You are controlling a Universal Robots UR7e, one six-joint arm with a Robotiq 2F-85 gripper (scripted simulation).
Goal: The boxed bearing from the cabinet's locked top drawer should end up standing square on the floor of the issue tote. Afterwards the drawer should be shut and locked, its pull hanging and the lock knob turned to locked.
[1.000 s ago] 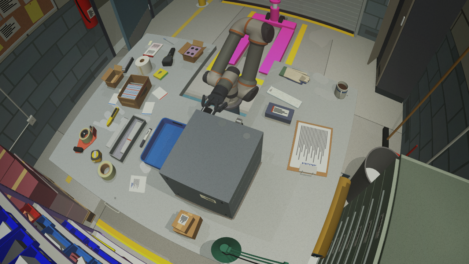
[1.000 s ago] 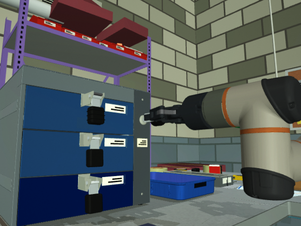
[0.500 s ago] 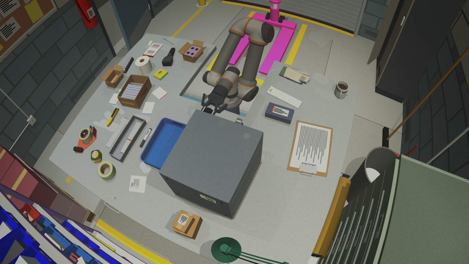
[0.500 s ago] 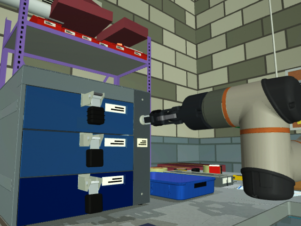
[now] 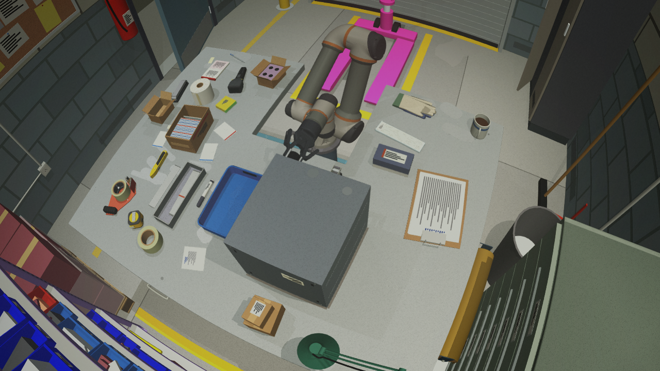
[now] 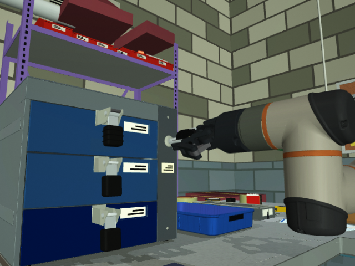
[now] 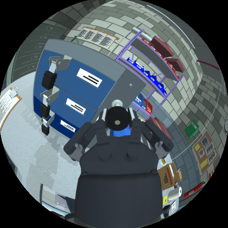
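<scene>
The black ribbed lock knob (image 7: 117, 119) sticks out on a pale stem (image 6: 169, 140) from the grey side strip of the cabinet (image 5: 300, 221), level with the top drawer (image 6: 86, 127). My gripper (image 7: 118, 116) is closed with a finger on either side of the lock knob. All three blue drawers are shut, and the top drawer's black pull (image 6: 113, 135) hangs down from its bracket. The blue issue tote (image 5: 228, 198) sits on the table beside the cabinet and looks empty. The boxed bearing is hidden from me.
An open grey tray (image 5: 180, 193) with a marker (image 5: 205, 193) lies left of the tote. A clipboard (image 5: 437, 207) and a dark labelled box (image 5: 393, 158) lie right of the cabinet. Tape rolls, cartons and a mug (image 5: 480, 125) are spread over the table.
</scene>
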